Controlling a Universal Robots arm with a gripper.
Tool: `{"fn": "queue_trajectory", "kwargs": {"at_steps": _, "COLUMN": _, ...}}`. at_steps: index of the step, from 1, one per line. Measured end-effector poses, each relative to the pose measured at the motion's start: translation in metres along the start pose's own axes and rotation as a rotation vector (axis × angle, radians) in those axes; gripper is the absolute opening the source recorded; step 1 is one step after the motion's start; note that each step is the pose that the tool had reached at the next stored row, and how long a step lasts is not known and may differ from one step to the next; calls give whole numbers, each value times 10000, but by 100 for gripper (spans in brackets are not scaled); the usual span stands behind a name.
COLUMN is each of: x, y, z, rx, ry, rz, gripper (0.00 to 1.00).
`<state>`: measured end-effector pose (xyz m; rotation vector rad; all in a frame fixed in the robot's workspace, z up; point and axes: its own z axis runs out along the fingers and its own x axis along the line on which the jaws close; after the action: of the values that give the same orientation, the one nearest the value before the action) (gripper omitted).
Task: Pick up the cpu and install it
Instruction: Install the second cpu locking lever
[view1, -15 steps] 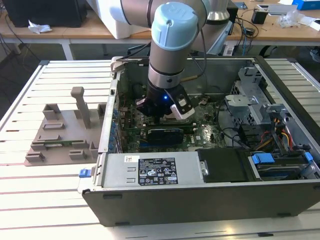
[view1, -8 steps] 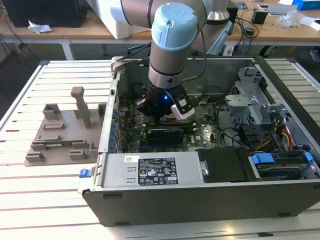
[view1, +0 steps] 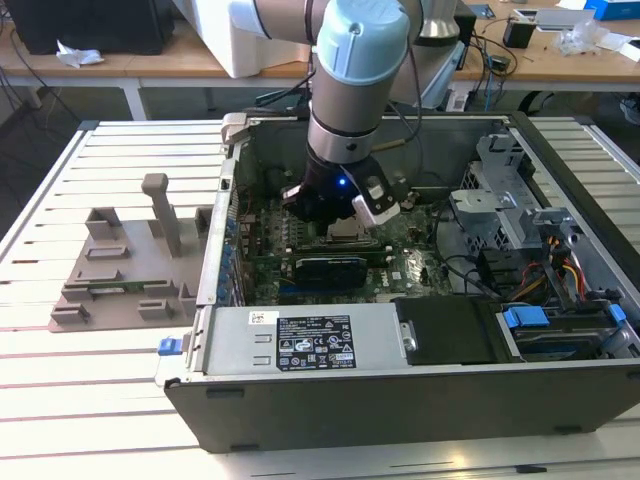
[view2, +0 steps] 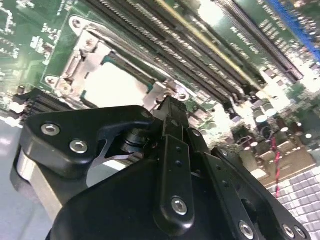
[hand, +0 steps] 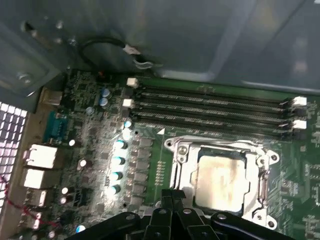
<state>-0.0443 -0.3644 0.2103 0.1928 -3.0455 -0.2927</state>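
Observation:
The cpu (hand: 220, 180), a pale silver square chip, lies flat in the motherboard socket with a metal frame (hand: 180, 165) around it. It also appears in the second wrist view as the cpu (view2: 116, 86). My gripper (hand: 173, 196) hangs just above the socket's edge, apart from the chip. Its black fingertips (view2: 170, 104) are pressed together with nothing between them. In the exterior view my gripper (view1: 335, 218) reaches down into the open computer case (view1: 400, 400) over the board's middle.
Long memory slots (hand: 210, 107) run beside the socket. A black expansion card (view1: 330, 268) lies just in front of the gripper. The power supply (view1: 300, 340), drive cage (view1: 500, 200) and cables (view1: 560, 270) crowd the case. A grey fixture (view1: 130, 265) with posts stands outside, at the exterior view's left.

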Motion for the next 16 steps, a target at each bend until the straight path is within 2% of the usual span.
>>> {"fn": "queue_trajectory", "kwargs": {"at_steps": 3, "x": -32, "y": 31, "z": 3, "rx": 7, "ry": 0, "rz": 2, "gripper": 11}}
{"fn": "queue_trajectory", "kwargs": {"at_steps": 8, "x": -47, "y": 53, "z": -27, "rx": 66, "ry": 7, "rz": 7, "gripper": 11}}
{"fn": "queue_trajectory", "kwargs": {"at_steps": 16, "x": -41, "y": 91, "z": -154, "rx": 185, "ry": 22, "rz": 16, "gripper": 11}}
